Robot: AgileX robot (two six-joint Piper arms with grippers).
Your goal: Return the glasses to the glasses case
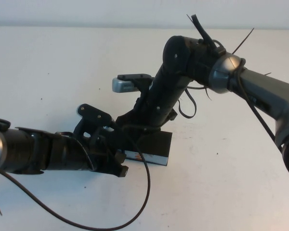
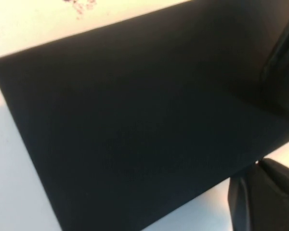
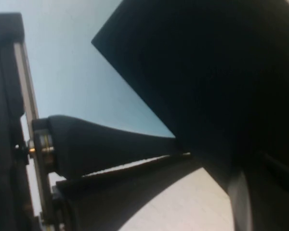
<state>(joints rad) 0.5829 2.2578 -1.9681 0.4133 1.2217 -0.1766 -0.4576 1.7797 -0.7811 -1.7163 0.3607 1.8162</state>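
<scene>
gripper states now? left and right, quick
Left gripper: at the glasses case, near its left end; closed.
Right gripper: down over the case; open or shut cannot be told.

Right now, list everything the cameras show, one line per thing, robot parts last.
glasses case: one, black with a white printed front strip, at the table's middle, mostly hidden under both arms; its black surface fills the left wrist view.
glasses: none visible in any view.
table: one, white, under everything.
cables: thin, black, looping over the table near the left arm.
left gripper: one, black, at the case's left end.
right gripper: one, black, down over the case's far side; fingers hidden.
</scene>
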